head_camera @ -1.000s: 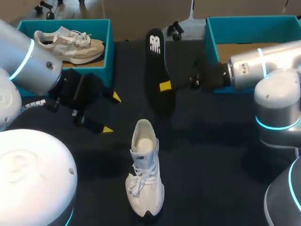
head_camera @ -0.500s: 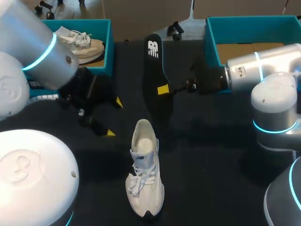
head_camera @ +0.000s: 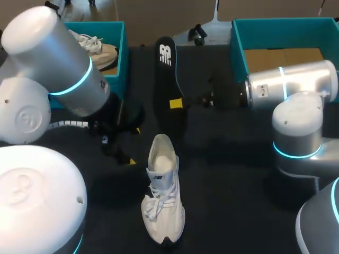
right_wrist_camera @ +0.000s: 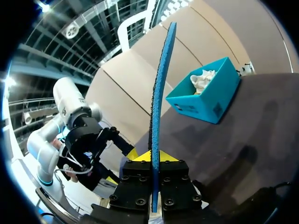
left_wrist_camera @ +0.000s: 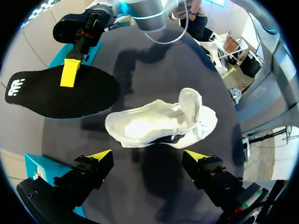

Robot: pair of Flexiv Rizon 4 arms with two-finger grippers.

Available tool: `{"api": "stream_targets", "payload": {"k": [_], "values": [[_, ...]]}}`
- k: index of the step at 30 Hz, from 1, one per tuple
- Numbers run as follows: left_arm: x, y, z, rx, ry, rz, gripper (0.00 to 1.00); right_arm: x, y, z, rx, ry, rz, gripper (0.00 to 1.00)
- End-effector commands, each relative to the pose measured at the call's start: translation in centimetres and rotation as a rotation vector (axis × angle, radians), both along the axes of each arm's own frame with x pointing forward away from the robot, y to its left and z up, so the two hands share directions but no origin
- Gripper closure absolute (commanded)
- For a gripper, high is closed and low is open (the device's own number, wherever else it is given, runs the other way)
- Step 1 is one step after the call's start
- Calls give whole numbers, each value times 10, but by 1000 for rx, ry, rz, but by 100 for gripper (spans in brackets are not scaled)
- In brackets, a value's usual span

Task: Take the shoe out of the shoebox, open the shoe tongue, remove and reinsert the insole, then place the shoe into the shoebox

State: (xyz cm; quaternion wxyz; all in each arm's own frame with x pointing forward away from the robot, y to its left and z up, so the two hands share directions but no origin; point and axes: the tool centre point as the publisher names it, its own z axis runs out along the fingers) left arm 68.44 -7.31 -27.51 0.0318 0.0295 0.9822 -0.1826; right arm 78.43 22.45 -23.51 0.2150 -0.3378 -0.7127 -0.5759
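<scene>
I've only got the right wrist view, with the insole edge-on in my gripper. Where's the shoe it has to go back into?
Observer: The white shoe lies on the table, nearer the robot than the insole, with its heel end toward the insole.
Operator: Is the left gripper holding it?
Observer: No. The left gripper is open, with the shoe ahead of it, untouched.

A dark table (head_camera: 233, 174) spans part of the view.
</scene>
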Motion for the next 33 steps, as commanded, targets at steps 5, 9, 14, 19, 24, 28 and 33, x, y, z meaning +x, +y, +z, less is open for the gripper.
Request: {"api": "stream_targets", "payload": {"k": [5, 9, 14, 19, 24, 28, 33], "values": [[-3, 16, -11, -36, -33, 17, 0, -1, 6, -2, -2, -1, -8, 100], [-3, 16, -11, -36, -33, 17, 0, -1, 6, -2, -2, -1, -8, 100], [-1, 16, -25, -50, -16, 30, 0, 1, 13, -10, 23, -6, 15, 100], [0, 20, -41, -101, 14, 39, 0, -1, 20, -19, 55, -23, 28, 100], [3, 21, -51, -124, 60, 56, 0, -3, 23, -23, 67, -30, 21, 100], [3, 21, -51, -124, 60, 56, 0, -4, 23, -25, 70, -29, 18, 100], [3, 21, -51, -124, 60, 56, 0, -4, 23, -25, 70, -29, 18, 100]]}}
